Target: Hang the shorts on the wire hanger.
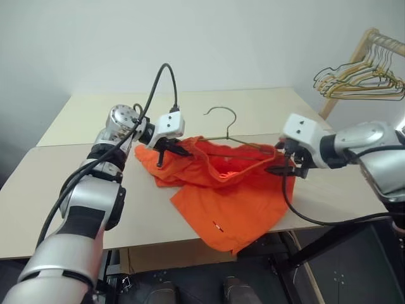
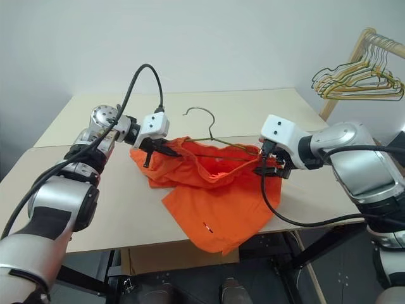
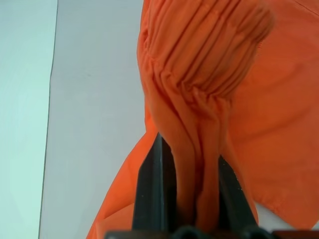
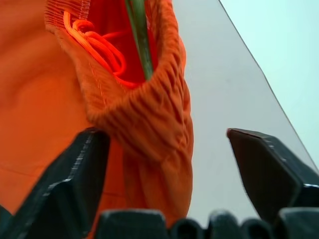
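The table [image 1: 76, 209], pale and wide, carried it all, a second pale top butted against its far edge. On it lay the shorts [image 1: 234, 202], bright orange, the waistband stretched out between the two hands and the legs spilling down from them over the near edge of the table, a small white tag showing on the cloth low down. The wire hanger [image 1: 223, 123], thin and grey-green, stood between the hands with its curled hook rising up above the waistband and its shoulders buried inside the orange cloth; in the right wrist view a green wire [image 4: 139, 40] ran down inside the open waistband beside a coiled orange drawstring [image 4: 97, 45].

Left hand [image 1: 166, 150]: clamped tight on the gathered waistband, the cloth bunched and squeezed between the two black fingers [image 3: 154, 194], and that end of the shorts held up off the table.

Right hand [image 1: 283, 168]: fingers [image 4: 269, 169] spread wide apart, one on either side of the other end of the waistband, the gathered cloth sitting between them, closer to one finger and clear of the other, so no grip there.

Well beyond the right hand, a bunch of yellow and green hangers [image 1: 361, 79] hung on a wooden rack [image 1: 354, 57]
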Tool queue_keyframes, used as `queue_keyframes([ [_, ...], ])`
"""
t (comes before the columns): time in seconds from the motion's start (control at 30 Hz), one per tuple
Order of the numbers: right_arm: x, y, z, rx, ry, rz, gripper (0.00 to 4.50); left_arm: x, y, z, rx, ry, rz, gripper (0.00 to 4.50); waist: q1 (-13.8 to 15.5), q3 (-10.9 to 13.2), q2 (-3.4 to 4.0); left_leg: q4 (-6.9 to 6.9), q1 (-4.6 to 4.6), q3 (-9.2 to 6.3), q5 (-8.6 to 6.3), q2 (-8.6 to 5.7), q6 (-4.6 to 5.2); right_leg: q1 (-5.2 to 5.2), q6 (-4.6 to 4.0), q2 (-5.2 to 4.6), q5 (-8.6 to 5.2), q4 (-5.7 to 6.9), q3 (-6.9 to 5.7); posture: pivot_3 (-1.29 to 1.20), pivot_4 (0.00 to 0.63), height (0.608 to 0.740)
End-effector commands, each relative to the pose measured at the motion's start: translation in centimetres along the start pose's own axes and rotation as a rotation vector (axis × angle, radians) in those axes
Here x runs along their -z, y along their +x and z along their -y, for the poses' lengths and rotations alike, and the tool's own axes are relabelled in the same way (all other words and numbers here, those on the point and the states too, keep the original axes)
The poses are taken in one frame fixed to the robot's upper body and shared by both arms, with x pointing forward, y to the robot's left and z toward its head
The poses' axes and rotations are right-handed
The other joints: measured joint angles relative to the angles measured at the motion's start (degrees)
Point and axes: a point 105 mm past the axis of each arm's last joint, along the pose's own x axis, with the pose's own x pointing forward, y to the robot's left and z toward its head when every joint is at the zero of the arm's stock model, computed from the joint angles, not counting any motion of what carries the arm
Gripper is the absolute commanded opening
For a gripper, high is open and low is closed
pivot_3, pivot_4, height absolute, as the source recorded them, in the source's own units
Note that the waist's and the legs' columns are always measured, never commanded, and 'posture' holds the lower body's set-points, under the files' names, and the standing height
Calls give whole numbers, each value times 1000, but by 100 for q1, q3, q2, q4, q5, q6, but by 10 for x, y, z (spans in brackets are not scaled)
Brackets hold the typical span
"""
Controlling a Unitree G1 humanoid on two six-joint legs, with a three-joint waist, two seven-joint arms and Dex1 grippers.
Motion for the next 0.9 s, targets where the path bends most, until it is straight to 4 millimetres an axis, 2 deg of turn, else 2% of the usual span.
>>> queue_keyframes([
  [0.03,-8,-1,2,-6,-51,5,2829,-19,-11,-12,-44,65,31,0,5,0,0,1,0,0,0,-1,0,0,2,-1,-1,0,0,15,0,740],
  [0.13,-8,3,-2,-27,-59,-2,1938,-19,-10,-11,-43,66,34,0,6,0,0,3,1,0,0,-2,0,0,4,-3,-2,4,0,17,0,740],
  [0.3,-8,5,-4,-39,-50,-4,143,-19,-8,-10,-38,72,42,0,6,0,0,2,2,-1,0,-2,0,0,7,-2,-4,5,-1,13,0,740],
  [0.33,-7,5,-5,-42,-45,-3,32,-19,-8,-9,-37,74,45,0,6,0,0,2,2,-1,0,-2,0,0,6,-2,-4,5,-1,11,0,740],
  [0.53,-2,1,-10,-61,6,-6,32,-26,-7,-9,-50,113,95,0,5,0,0,2,2,-1,0,-2,0,0,6,-2,-4,5,-1,3,0,740],
  [0.73,8,-9,-26,-99,124,13,0,-39,-13,-15,-83,94,181,1753,60,0,0,4,1,-2,0,-3,0,1,0,-3,0,6,0,2,0,740],
  [0.9,31,-16,-45,-78,366,20,0,-58,-31,-34,-229,55,304,3344,127,0,-1,5,6,-3,0,-3,0,3,4,-2,-2,9,-1,5,0,740],
])
